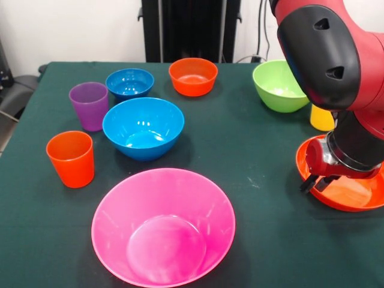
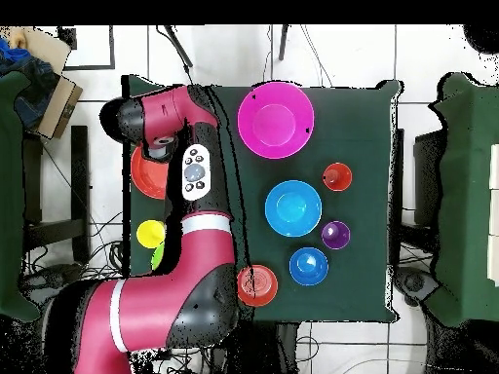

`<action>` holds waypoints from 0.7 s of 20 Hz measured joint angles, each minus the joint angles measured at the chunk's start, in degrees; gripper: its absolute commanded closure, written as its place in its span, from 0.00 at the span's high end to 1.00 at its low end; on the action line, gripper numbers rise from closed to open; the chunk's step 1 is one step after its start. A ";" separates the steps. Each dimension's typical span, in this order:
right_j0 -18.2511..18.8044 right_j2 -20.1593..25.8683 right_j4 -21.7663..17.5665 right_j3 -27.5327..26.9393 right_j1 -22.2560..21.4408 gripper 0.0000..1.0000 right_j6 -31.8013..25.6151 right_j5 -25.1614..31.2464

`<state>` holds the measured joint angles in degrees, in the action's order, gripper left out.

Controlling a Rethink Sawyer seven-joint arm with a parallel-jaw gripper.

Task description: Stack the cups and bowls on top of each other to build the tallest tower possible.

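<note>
**Desk:** How many pieces sit on the green-clothed table [image 1: 252, 156]?

**Arm:** Nine that I can count: six bowls and three cups. All are smooth, glossy plastic, the bowls round and open, the cups tapering toward the base.

**Desk:** Name the bowls.

**Arm:** The very large pink bowl [image 1: 163, 226] sits nearest the front camera. Behind it is the medium blue bowl [image 1: 143, 127], and farther back the small blue bowl [image 1: 129, 83] and the small orange bowl [image 1: 192, 76] stand side by side. The lime green bowl [image 1: 278, 86] is far right. The large orange bowl [image 1: 348, 193] lies at the right edge, directly under my wrist.

**Desk:** And the cups?

**Arm:** The orange cup [image 1: 71, 158] stands near left, upright. The purple cup [image 1: 89, 105] is just behind it, beside the medium blue bowl. The yellow cup [image 1: 321, 118] is on the right, mostly hidden behind my forearm, between the green bowl and the large orange one. A fourth cup is not visible to me.

**Desk:** Anything stacked?

**Arm:** Nothing; every piece stands apart on the cloth.

**Desk:** Where is your gripper [image 1: 316, 180]?

**Arm:** Low over the large orange bowl's left rim, at the table's right side. My black fingers show below the red and black casing, so I can tell that my jaws are slightly apart.
</note>
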<state>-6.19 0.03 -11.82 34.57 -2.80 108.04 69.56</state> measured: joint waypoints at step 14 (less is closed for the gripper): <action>0.00 -0.49 0.62 0.01 0.21 0.00 0.00 -0.01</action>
<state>-6.19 -0.45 -11.21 34.57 -2.59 108.04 69.54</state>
